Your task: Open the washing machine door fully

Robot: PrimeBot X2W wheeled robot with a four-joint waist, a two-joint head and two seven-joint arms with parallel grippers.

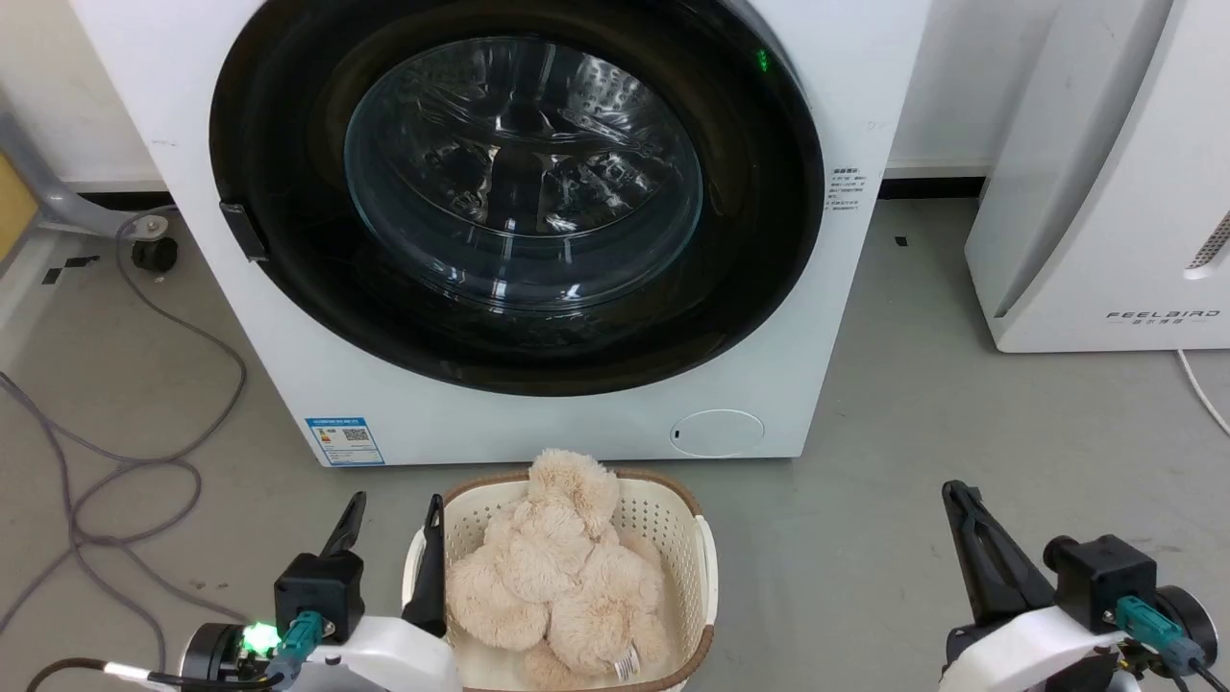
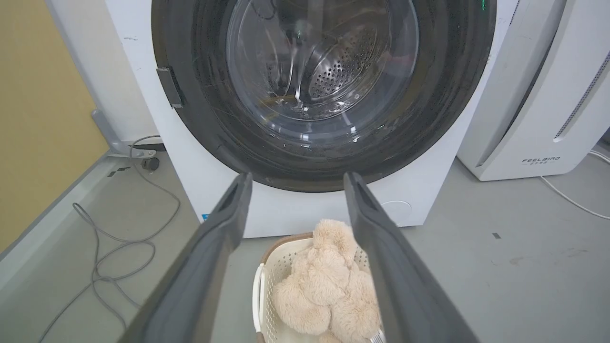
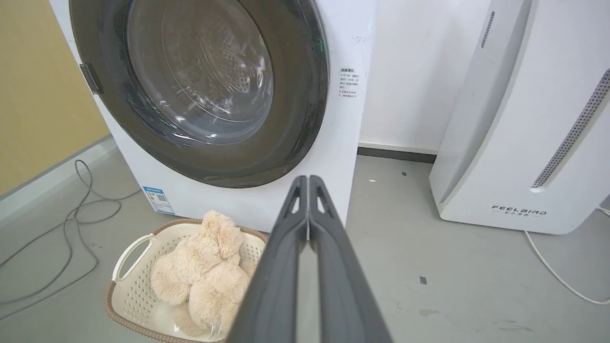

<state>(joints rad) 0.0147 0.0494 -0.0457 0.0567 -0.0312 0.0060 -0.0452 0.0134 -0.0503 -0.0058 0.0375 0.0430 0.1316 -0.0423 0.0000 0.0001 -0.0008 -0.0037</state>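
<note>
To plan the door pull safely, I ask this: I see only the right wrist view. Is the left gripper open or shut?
Observer: The left gripper is open, fingers apart.
Operator: Where is it against the basket?
Observer: In the head view its inner finger crosses the basket's left rim; contact I cannot tell.
Operator: Anything low on the washing machine front that I miss?
Observer: A round white cap, right of the basket.
</note>
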